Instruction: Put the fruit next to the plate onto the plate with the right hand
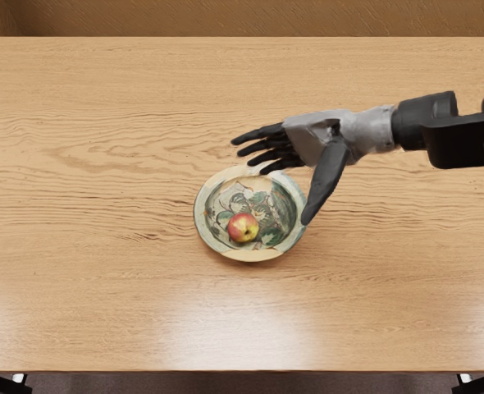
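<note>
apple [243,227] on plate [212,234], right hand [295,148] just behind

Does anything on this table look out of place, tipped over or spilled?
Nothing stands out. The apple sits inside the plate, which lies flat and whole on the table. The right hand hovers by the plate's far rim, fingers spread, holding nothing.

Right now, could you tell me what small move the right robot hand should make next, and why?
Probably lift and draw back to the right. The apple already lies on the plate, and the right robot hand hangs open over the plate's far rim, holding nothing, thumb pointing down beside the right rim. Rising first should keep it clear.
</note>
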### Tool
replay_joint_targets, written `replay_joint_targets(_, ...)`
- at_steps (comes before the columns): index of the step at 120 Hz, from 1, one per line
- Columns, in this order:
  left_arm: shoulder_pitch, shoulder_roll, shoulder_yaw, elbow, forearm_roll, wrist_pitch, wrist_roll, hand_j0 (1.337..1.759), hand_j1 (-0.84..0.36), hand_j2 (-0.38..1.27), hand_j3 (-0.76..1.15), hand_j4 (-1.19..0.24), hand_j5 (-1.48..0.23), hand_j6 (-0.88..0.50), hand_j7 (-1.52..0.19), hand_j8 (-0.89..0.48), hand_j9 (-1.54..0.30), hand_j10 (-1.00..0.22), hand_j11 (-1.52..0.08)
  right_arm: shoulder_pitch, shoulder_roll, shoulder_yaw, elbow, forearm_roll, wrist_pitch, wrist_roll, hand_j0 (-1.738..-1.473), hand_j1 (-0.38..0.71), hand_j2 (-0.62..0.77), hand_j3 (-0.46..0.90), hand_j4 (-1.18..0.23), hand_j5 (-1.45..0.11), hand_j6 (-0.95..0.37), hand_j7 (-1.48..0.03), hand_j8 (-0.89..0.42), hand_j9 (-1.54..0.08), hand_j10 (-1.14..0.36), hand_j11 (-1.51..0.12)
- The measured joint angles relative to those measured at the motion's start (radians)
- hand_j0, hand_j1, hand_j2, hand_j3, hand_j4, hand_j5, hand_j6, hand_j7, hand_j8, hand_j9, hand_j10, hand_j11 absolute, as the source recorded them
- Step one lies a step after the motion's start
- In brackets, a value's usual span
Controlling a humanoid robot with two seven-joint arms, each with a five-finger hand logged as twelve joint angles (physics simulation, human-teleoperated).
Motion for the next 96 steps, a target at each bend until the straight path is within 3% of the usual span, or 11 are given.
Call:
replay_joint_targets(38, 0.0, 0.0, 0.0, 0.0, 0.0, 0.0, 0.0, 1.658, 0.07, 0.05, 0.0, -0.23, -0.3, -0.23, -0.3, -0.23, -0.3, -0.23, -0.3, -0.23, -0.196, 0.157, -0.005, 0.343, 0.032, 0.0, -1.658, -0.29, -0.01, 0.0, -0.05, -0.06, -0.05, -0.06, -0.05, -0.06, -0.05, -0.06)
replay_joint_targets(64, 0.0, 0.0, 0.0, 0.0, 0.0, 0.0, 0.0, 1.658, 0.07, 0.05, 0.0, -0.23, -0.3, -0.23, -0.3, -0.23, -0.3, -0.23, -0.3, -0.292, -0.297, 0.164, -0.003, 0.448, 0.033, 0.0, -1.658, -0.3, -0.01, 0.0, -0.04, -0.05, -0.04, -0.05, -0.04, -0.05, -0.04, -0.05)
replay_joint_targets(96, 0.0, 0.0, 0.0, 0.0, 0.0, 0.0, 0.0, 1.658, 0.07, 0.05, 0.0, -0.23, -0.3, -0.23, -0.3, -0.23, -0.3, -0.23, -0.3, -0.336, -0.349, 0.161, -0.005, 0.471, 0.034, 0.0, -1.658, -0.3, -0.01, 0.0, -0.04, -0.05, -0.04, -0.05, -0.04, -0.05, -0.04, -0.05)
